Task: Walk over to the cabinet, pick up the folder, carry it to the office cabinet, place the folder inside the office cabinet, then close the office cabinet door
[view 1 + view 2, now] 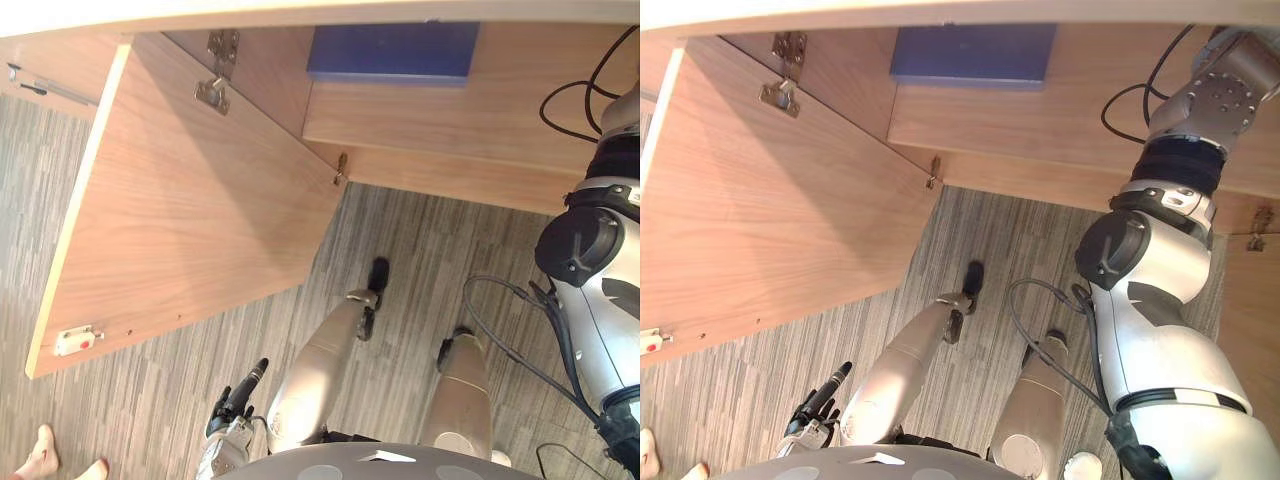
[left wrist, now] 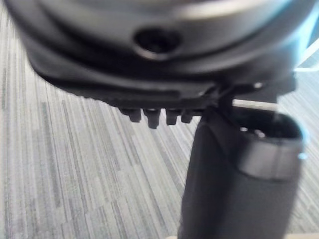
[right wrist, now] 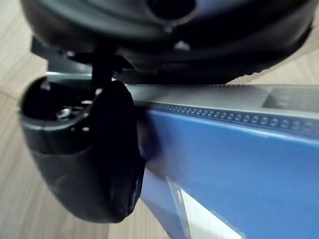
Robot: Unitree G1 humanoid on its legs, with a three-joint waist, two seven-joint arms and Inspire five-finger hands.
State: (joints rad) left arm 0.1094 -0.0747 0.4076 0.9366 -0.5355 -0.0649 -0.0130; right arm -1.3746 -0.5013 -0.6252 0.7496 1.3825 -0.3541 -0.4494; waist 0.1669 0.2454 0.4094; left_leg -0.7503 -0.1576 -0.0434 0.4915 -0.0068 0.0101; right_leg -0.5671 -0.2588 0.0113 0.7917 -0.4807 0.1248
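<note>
A blue folder (image 1: pixel 390 50) lies inside the open wooden office cabinet, on its shelf (image 1: pixel 450 110), under the cabinet's top edge. My right arm reaches up into the cabinet at the right. In the right wrist view my right hand (image 3: pixel 84 164) has its thumb pressed against the folder's blue face (image 3: pixel 239 164), with the folder's edge running under the palm and the fingers hidden behind it. My left hand (image 1: pixel 238 395) hangs low by my side over the carpet, fingers relaxed and holding nothing.
The cabinet door (image 1: pixel 190 200) stands swung wide open to the left, with its hinges (image 1: pixel 215 90) near the top. A second wooden panel (image 1: pixel 1250 290) stands at the right. A person's feet (image 1: pixel 45 455) show at the lower left on the striped grey carpet.
</note>
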